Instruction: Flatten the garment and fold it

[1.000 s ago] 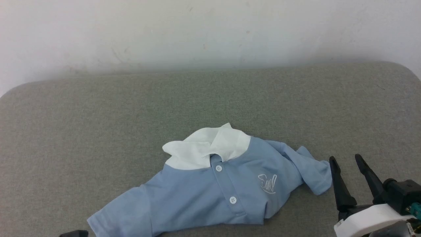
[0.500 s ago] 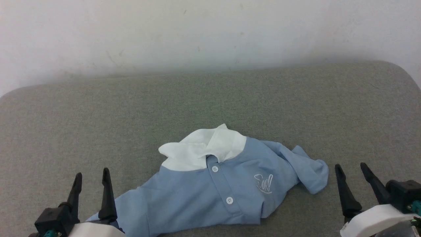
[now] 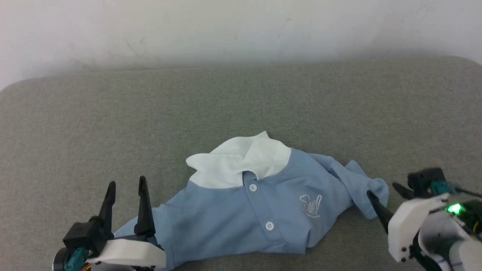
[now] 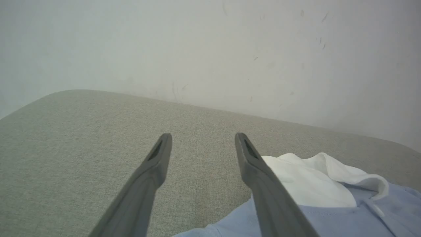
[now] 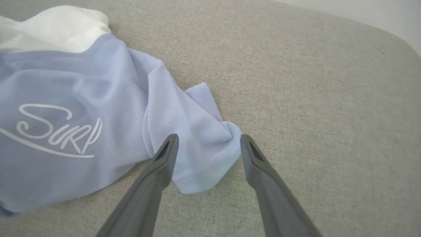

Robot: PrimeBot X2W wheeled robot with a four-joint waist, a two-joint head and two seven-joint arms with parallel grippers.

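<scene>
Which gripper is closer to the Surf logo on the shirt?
Right. The right gripper hovers at the sleeve beside the logo; left gripper sits at the opposite sleeve.

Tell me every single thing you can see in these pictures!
padded surface: one, grey-green fabric, under everything
wall: one, whitish with scuff marks, behind the surface
polo shirt: one, light blue, lying rumpled in the middle of the surface
collar: one, white, at the shirt's far end
buttons: two showing, white, down the shirt's front
"Surf" logo: one, white handwriting, on the chest
left claw: one, dark fingers, open, by the sleeve on the robot's left
right claw: one, dark fingers, open, over the crumpled sleeve on the robot's right
</scene>
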